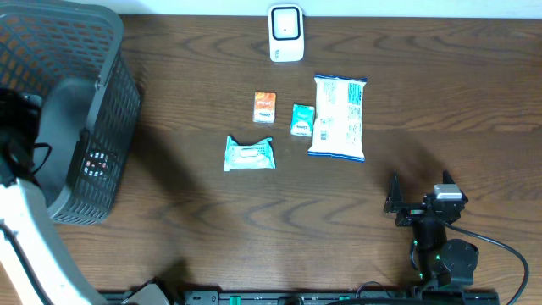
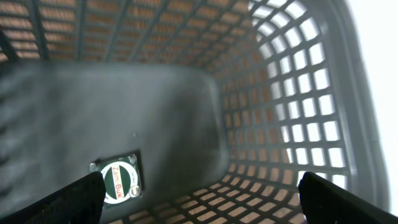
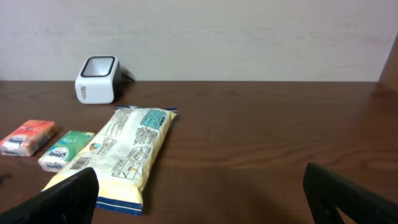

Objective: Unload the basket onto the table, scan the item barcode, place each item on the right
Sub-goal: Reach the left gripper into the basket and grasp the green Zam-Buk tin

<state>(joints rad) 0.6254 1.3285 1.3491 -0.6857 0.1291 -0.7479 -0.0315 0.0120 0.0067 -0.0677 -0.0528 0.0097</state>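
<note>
The white barcode scanner (image 1: 286,32) stands at the back of the table, also in the right wrist view (image 3: 96,79). A small green-and-white Zam-Buk pack (image 2: 118,180) lies on the floor of the grey basket (image 2: 292,124). My left gripper (image 2: 199,202) hangs open over that floor, its fingers wide apart and nothing between them; the pack lies just past the left finger (image 2: 68,202). My right gripper (image 1: 419,199) is open near the front right, empty, with the white snack bag (image 3: 127,155) just beyond its left finger.
The basket (image 1: 76,110) fills the left of the table. In the middle lie an orange packet (image 1: 264,107), a green packet (image 1: 302,119), the white snack bag (image 1: 338,117) and a teal wipes pack (image 1: 249,153).
</note>
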